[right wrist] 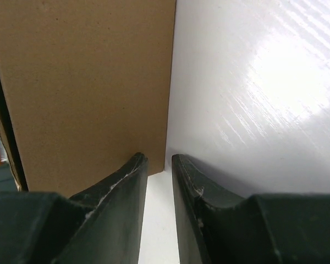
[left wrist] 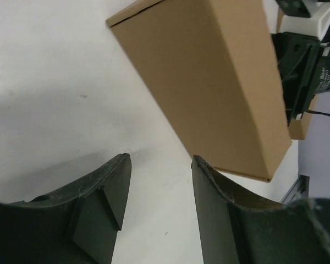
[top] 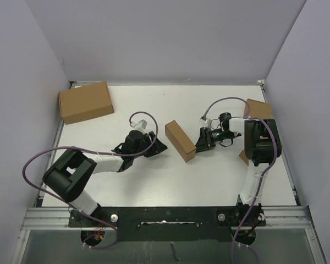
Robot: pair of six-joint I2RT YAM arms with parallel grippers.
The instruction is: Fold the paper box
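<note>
The paper box (top: pixel 180 141) is a small oblong closed box of plain brown cardboard, lying at an angle in the middle of the white table. My left gripper (top: pixel 164 147) sits just left of it, low over the table. In the left wrist view the left gripper (left wrist: pixel 159 158) is open with only bare table between the fingers, and the paper box (left wrist: pixel 209 82) lies just beyond the right fingertip. My right gripper (top: pixel 198 145) is at the box's right end. In the right wrist view the right gripper (right wrist: pixel 157 157) is open by a narrow gap, its tips at a corner of the paper box (right wrist: pixel 88 82), nothing between them.
A larger closed brown carton (top: pixel 86 102) lies at the back left corner. Another brown box (top: pixel 258 108) stands at the back right behind the right arm, and a brown piece (top: pixel 243 157) shows beside that arm. Purple-grey walls enclose the table (top: pixel 170 181).
</note>
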